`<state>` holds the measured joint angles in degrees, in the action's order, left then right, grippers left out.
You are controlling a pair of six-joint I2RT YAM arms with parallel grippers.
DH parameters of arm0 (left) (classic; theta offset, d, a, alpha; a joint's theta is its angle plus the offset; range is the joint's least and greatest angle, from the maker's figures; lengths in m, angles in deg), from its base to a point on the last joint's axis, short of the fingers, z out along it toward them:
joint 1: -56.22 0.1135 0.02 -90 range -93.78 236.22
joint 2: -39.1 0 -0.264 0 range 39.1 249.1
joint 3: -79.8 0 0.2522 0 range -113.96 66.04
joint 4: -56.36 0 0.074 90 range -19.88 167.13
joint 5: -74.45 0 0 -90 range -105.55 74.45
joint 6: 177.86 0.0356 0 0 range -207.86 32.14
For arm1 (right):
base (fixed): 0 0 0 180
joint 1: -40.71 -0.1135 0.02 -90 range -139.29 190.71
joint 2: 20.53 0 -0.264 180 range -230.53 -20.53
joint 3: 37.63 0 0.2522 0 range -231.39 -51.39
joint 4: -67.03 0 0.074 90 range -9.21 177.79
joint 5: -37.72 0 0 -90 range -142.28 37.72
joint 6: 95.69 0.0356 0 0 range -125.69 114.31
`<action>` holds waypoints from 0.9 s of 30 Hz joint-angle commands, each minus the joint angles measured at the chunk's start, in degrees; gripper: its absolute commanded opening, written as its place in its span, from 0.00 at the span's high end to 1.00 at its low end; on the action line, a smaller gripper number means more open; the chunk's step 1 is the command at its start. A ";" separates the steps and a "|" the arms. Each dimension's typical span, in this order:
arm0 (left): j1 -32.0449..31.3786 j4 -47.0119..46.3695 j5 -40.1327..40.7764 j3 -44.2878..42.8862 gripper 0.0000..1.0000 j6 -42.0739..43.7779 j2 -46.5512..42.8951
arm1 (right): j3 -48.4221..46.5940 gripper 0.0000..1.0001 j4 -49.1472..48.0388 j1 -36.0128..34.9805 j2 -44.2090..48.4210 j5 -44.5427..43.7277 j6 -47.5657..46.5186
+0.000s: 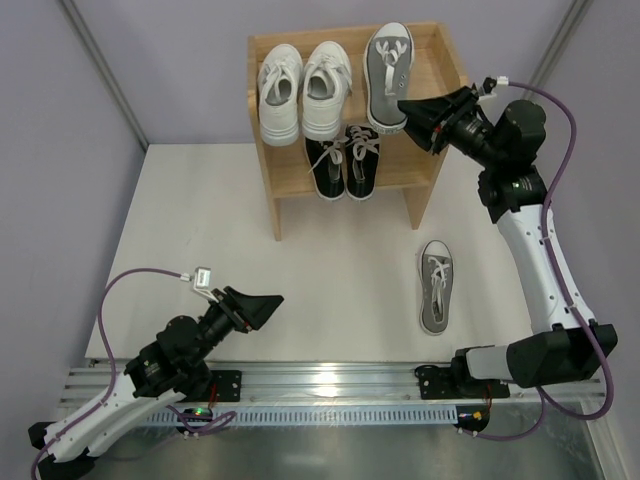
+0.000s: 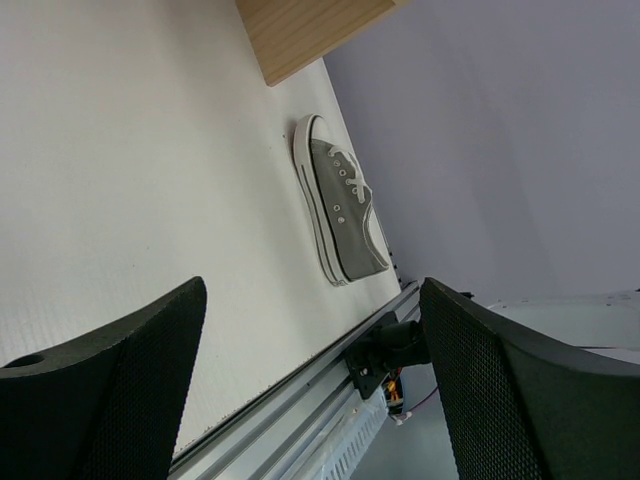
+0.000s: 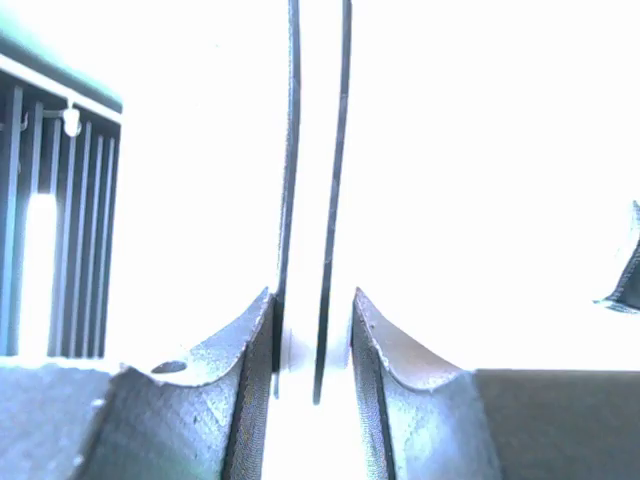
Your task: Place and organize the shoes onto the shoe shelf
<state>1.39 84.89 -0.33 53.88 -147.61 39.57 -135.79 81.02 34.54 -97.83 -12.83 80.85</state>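
The shoe shelf (image 1: 292, 176) stands at the back of the table. A white pair (image 1: 302, 88) sits on its top tier, with a grey shoe (image 1: 388, 62) to their right. On the lower tier a black pair (image 1: 344, 160) pokes out. My right gripper (image 1: 408, 108) (image 3: 312, 300) is at that grey shoe's heel, shut on a white strip with dark lines. A second grey shoe (image 1: 435, 286) (image 2: 345, 210) lies on the table right of centre. Low at the near left, my left gripper (image 1: 268, 306) (image 2: 312, 300) is open and empty, well apart from it.
The arms' metal rail (image 1: 330, 380) (image 2: 300, 420) runs along the near table edge. Purple walls close in the back and both sides. The right wrist view is washed out by glare. A corner of the shelf (image 2: 310, 30) shows in the left wrist view.
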 commanded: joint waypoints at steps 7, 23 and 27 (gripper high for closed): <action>0.16 -3.69 -0.19 0.91 0.15 0.33 -2.93 | -3.93 0.96 -7.27 -1.73 1.98 -0.06 -3.22; 0.16 -2.81 -0.28 0.56 0.16 0.68 -3.02 | -7.71 0.96 2.75 -3.49 0.30 -9.29 -11.39; 0.16 -3.16 -0.19 0.83 0.16 0.68 -3.02 | -8.15 0.96 8.10 -3.58 0.83 -10.35 -13.33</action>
<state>1.39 83.69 -0.35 54.49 -147.61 39.57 -140.95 88.28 31.06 -99.51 -20.64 69.69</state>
